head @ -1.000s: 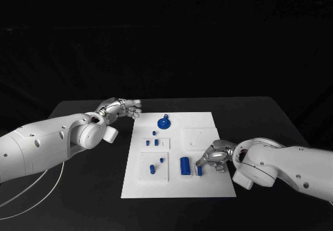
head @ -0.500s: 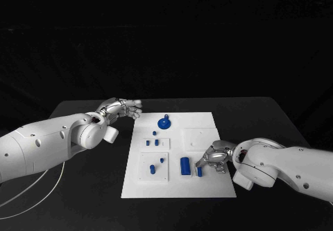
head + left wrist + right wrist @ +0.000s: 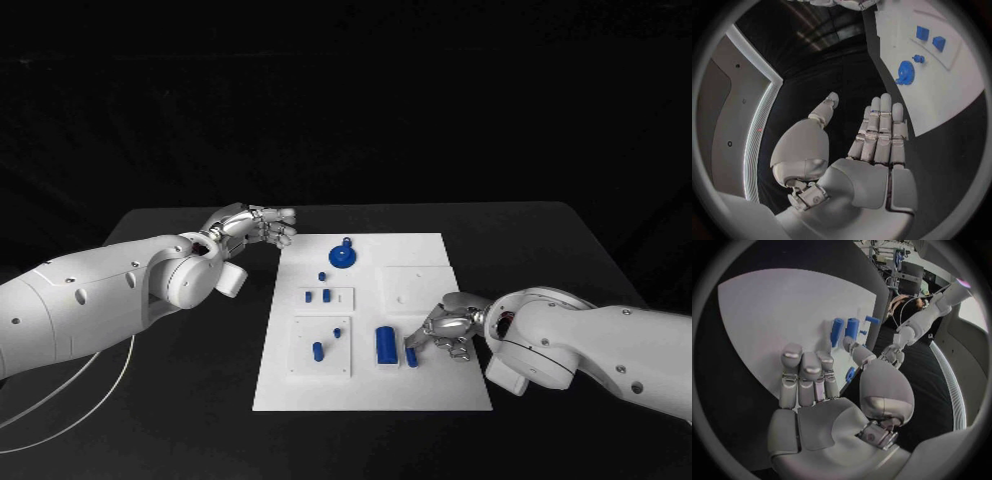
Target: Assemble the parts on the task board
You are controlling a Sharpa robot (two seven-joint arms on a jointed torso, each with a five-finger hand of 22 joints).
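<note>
The white task board (image 3: 433, 385) lies mid-table. On it are a blue gear (image 3: 342, 256), several small blue pegs (image 3: 317, 350) in raised white blocks, a long blue block (image 3: 385, 344) and a small blue piece (image 3: 413, 356). My right hand (image 3: 444, 333) hovers over the board's right side with its thumb down beside that small piece. In the right wrist view the fingers (image 3: 804, 375) are curled, and the small blue piece (image 3: 850, 373) sits by the thumb, not pinched. My left hand (image 3: 254, 225) hovers off the board's far left corner with straight fingers (image 3: 879, 130) and holds nothing. The left wrist view shows the gear (image 3: 905, 73).
The black table (image 3: 188, 400) runs wide on both sides of the board. A thin white cable (image 3: 87, 385) trails over the table under my left arm. The board's near strip and its far right part are bare white.
The right hand has edged slightly toward the long blue block, and the small blue piece by its thumb has shifted a touch the same way. The left hand has stayed still.
</note>
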